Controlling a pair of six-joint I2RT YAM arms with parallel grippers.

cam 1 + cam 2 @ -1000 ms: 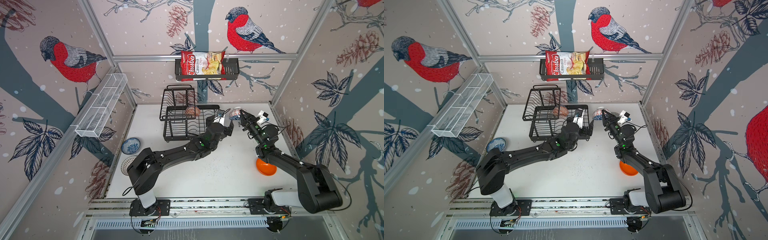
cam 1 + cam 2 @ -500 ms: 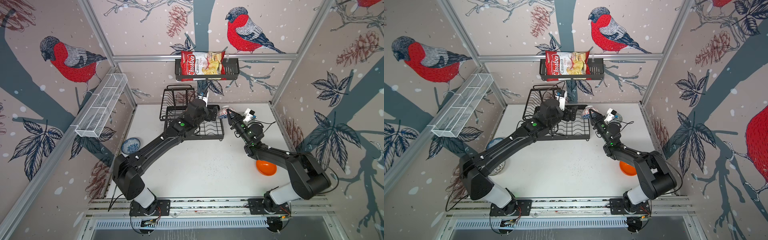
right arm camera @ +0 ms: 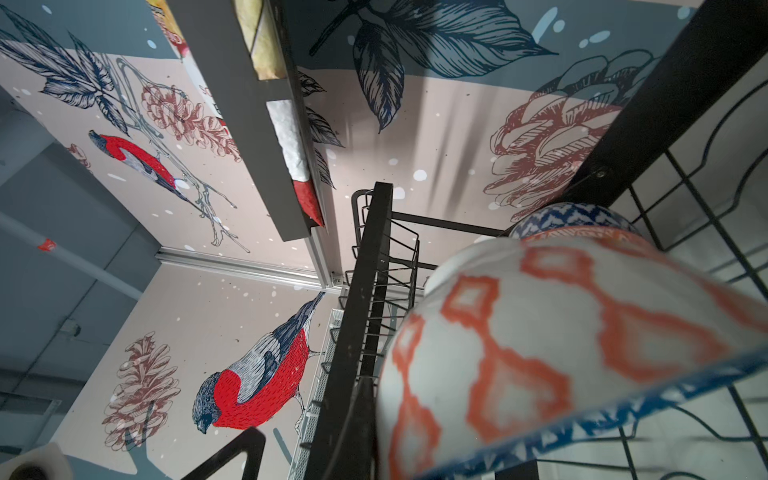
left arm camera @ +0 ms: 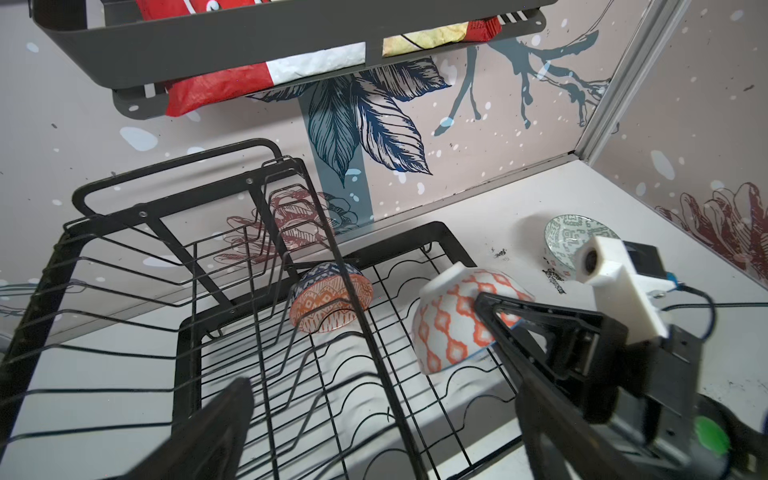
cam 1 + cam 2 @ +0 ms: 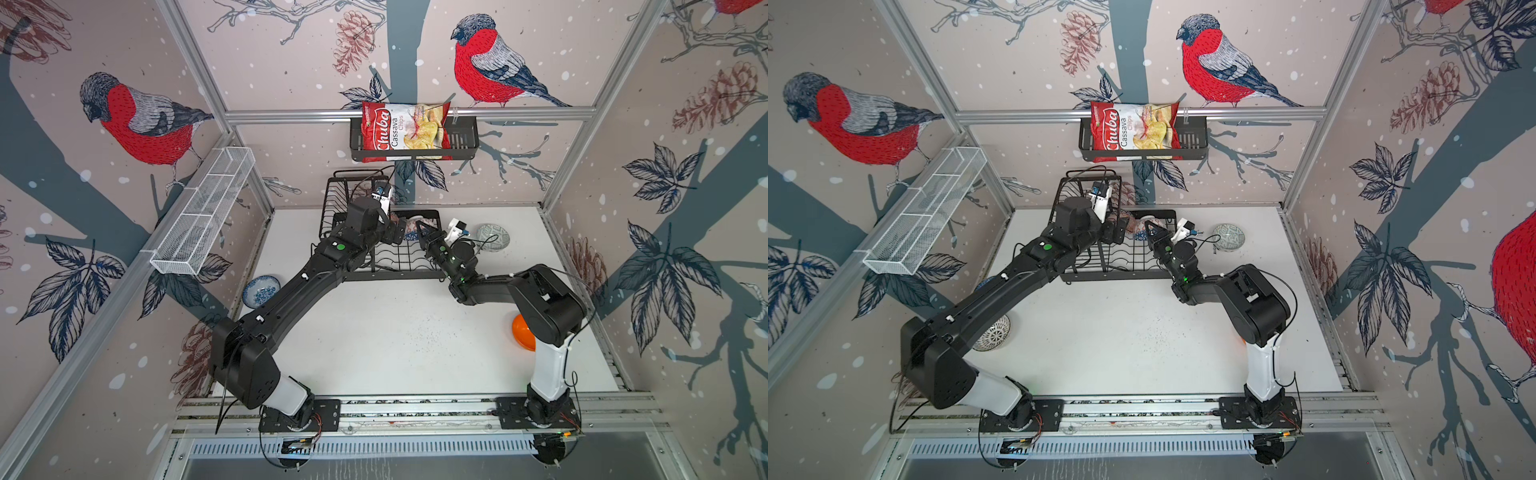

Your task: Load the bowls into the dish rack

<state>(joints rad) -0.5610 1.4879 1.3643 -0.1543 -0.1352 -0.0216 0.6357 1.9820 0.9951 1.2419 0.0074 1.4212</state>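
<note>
The right jaws pinch the blue rim of a white, orange-diamond bowl [image 4: 449, 328]; the left jaws stand wide open beside it.

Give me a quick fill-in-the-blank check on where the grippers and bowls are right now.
1. The right gripper is shut on the rim of the white bowl with ___ diamonds.
2. The left gripper hangs ___ above the dish rack.
3. The grey-green bowl stands on the ___, beside the dish rack.
Missing words: orange; open; table.
</note>
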